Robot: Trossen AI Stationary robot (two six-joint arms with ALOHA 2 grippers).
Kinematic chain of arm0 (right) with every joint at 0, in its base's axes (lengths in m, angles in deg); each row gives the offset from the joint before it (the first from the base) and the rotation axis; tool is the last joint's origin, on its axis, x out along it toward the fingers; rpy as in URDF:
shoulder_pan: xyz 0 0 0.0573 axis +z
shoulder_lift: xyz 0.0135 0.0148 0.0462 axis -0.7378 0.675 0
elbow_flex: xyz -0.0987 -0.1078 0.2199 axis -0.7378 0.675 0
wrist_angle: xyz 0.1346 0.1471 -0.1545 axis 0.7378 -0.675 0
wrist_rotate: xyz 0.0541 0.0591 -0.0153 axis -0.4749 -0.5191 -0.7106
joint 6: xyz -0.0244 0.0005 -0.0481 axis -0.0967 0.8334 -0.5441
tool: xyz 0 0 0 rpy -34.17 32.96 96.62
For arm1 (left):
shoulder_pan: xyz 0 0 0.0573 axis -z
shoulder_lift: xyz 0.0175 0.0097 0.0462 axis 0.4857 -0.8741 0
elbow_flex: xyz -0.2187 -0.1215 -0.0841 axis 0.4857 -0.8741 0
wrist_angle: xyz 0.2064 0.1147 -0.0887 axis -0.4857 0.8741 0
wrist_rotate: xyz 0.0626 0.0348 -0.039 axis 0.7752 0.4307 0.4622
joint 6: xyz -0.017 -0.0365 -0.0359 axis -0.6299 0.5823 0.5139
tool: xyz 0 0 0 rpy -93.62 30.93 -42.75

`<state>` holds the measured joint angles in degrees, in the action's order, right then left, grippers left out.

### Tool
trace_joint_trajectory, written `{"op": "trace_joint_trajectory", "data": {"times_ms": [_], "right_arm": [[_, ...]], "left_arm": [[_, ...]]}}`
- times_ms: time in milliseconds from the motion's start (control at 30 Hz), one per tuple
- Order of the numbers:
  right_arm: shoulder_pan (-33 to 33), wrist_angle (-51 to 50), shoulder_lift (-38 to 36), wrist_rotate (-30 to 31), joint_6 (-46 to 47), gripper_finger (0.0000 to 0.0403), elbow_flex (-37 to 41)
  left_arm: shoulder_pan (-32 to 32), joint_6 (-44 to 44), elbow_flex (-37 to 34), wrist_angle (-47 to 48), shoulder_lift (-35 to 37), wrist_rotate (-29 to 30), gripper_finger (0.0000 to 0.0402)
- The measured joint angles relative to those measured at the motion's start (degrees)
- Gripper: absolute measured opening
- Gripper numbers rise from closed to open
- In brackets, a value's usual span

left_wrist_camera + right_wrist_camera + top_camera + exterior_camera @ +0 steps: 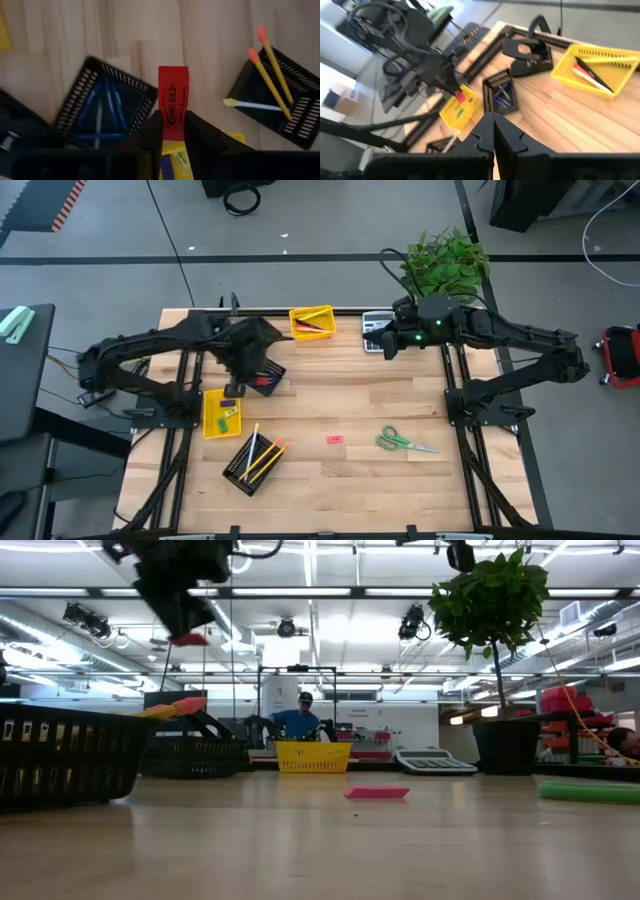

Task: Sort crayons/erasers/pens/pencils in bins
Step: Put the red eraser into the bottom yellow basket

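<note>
- The left gripper (173, 135) pinches a red rectangular eraser with dark lettering (173, 100) between its two dark fingers; the eraser stands out beyond the fingertips.
- In the high view this gripper (233, 388) hangs beside the yellow plastic bin on the table's left (213, 420), near that bin's 1 o'clock edge.
- At the bin's 1 o'clock lies the black wire-mesh bin holding blue pens (268, 374); at its 5 o'clock, the black mesh bin with long yellow pencils (252, 461).
- A second yellow bin with crayons (312, 322) sits at the table's 12 o'clock edge.
- A pink eraser (334, 439) lies loose on the wooden table (400, 400), beside green-handled scissors (405, 443).
- The right gripper (493, 132), fingers pressed together, waits over the grey calculator (374, 332).
</note>
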<state>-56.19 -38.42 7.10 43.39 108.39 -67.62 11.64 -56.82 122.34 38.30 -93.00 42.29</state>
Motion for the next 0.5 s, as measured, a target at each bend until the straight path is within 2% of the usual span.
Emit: {"op": "trace_joint_trajectory", "data": {"times_ms": [200,500], "right_arm": [[0.15,-2.75,2.27,0.09,0.93,0.0008,-0.02],[0.20,-2.56,9.79,-0.12,5.90,0.0008,-0.02]], "left_arm": [[-0.73,4.87,-12.69,-1.74,11.65,0.07,0.0079],[-0.77,11.33,-22.01,6.17,23.89,-0.07,0.0086]]}}
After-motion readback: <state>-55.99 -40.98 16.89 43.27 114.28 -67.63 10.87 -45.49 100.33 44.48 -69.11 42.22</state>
